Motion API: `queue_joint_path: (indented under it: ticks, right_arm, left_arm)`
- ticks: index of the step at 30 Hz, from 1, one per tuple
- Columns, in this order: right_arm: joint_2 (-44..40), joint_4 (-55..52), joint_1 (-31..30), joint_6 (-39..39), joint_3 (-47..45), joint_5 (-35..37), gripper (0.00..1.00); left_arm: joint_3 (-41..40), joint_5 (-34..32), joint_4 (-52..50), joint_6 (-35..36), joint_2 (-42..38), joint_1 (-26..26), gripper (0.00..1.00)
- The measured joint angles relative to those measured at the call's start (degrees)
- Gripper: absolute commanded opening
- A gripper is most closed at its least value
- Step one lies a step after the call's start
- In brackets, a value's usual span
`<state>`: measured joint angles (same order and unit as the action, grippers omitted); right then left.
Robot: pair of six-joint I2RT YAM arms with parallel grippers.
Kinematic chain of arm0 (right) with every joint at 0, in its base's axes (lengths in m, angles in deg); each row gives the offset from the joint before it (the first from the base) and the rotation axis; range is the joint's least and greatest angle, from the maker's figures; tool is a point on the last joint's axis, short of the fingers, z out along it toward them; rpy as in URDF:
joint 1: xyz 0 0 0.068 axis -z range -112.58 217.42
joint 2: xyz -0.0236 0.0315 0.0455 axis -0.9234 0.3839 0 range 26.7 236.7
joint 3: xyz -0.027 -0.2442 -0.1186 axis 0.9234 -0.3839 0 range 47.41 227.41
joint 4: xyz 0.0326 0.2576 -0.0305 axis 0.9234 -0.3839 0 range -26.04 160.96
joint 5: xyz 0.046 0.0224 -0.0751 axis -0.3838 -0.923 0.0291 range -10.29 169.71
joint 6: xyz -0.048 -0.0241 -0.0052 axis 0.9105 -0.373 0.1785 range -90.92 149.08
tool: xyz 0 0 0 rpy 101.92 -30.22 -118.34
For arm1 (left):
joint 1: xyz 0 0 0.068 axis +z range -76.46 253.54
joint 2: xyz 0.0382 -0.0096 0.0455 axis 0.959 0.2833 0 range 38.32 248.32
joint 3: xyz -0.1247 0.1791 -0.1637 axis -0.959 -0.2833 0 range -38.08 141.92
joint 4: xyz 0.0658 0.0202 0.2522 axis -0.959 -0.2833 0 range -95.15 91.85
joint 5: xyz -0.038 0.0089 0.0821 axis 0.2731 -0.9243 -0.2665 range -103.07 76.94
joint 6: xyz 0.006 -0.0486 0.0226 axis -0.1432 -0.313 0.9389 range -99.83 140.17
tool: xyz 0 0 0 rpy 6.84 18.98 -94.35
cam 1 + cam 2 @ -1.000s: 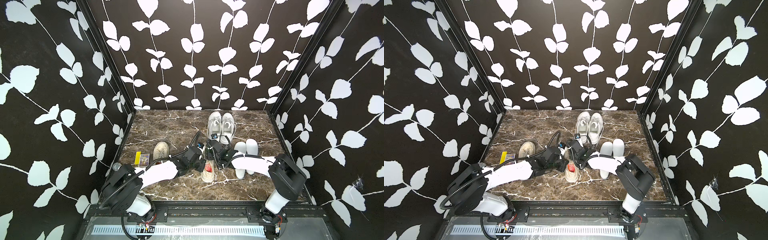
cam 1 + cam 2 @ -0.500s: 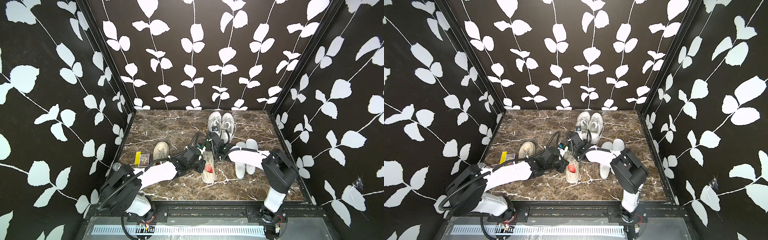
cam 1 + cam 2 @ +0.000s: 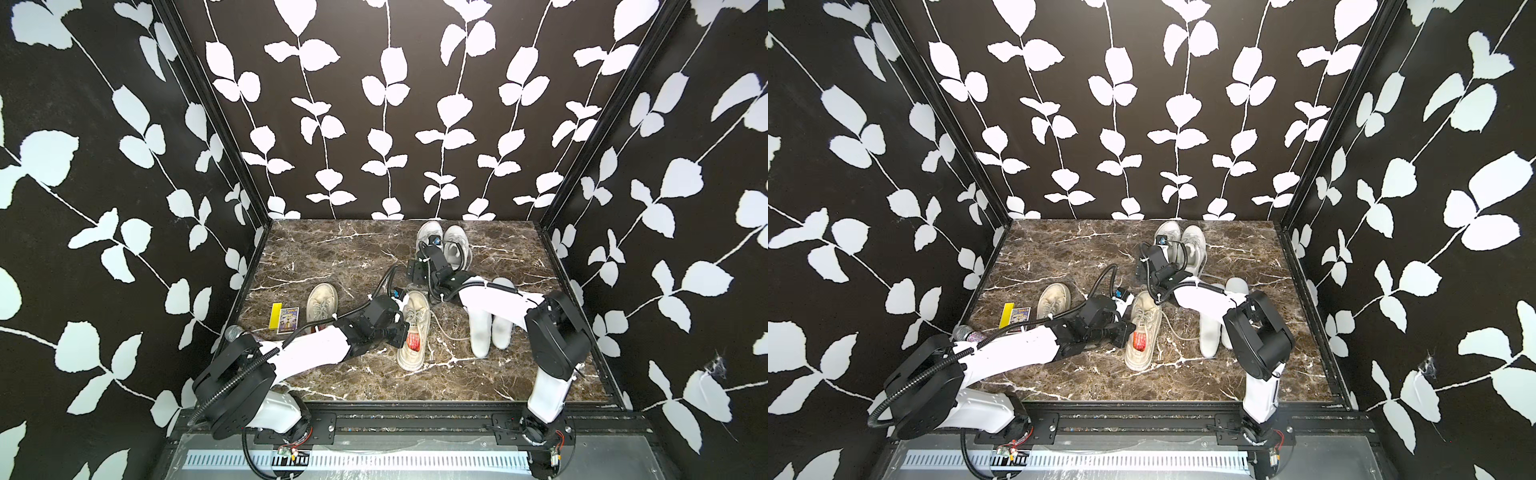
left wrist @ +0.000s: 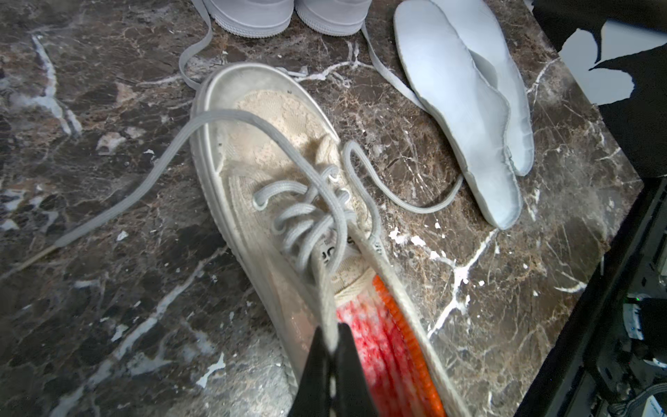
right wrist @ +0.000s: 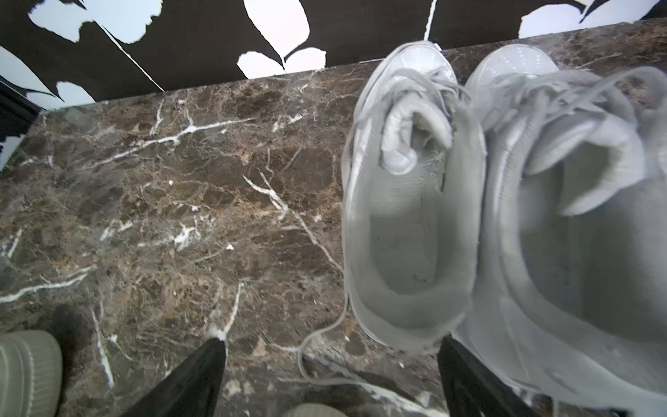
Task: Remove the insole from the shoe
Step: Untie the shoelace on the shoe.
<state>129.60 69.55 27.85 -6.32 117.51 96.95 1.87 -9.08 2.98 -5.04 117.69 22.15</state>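
Note:
A beige lace-up shoe (image 3: 413,322) (image 3: 1144,322) (image 4: 274,162) lies mid-table, toe toward the back wall. A red insole (image 3: 414,342) (image 3: 1139,342) (image 4: 382,346) shows inside its heel opening. My left gripper (image 3: 401,336) (image 3: 1124,335) (image 4: 332,330) is shut on the shoe's left collar edge, beside the insole. My right gripper (image 3: 417,272) (image 3: 1144,270) (image 5: 330,341) stands open over bare table, between the beige shoe's toe and the heels of a white sneaker pair (image 3: 455,243) (image 5: 411,216). Nothing sits between its fingers.
Two white insoles (image 3: 478,332) (image 3: 1208,332) (image 4: 458,119) lie side by side to the right of the shoe, partly under my right arm. A second beige shoe (image 3: 321,299) (image 3: 1052,299) sits to the left. A yellow box and card (image 3: 282,318) lie near the left wall.
My right gripper has drawn back from the beige shoe toward the white sneakers and opened wider. The left gripper keeps its hold on the shoe.

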Motion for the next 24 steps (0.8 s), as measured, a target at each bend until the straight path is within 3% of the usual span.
queue_joint_path:
  ticks: [12,19,24]
  right_arm:
    - [-17.97,-6.08,-5.05,0.9,-16.13,-9.81,0.67]
    - [-17.62,-8.41,-9.86,-1.01,-19.26,-14.19,0.57]
    - [-13.81,-9.22,-10.71,-2.03,-17.97,-14.64,0.44]
  left_arm:
    - [0.0,-1.29,0.07,-0.7,0.0,0.0,0.0]
    - [0.02,-1.68,0.09,-0.94,0.15,0.0,0.0]
    - [0.04,-1.7,0.09,-1.14,0.2,0.0,0.0]
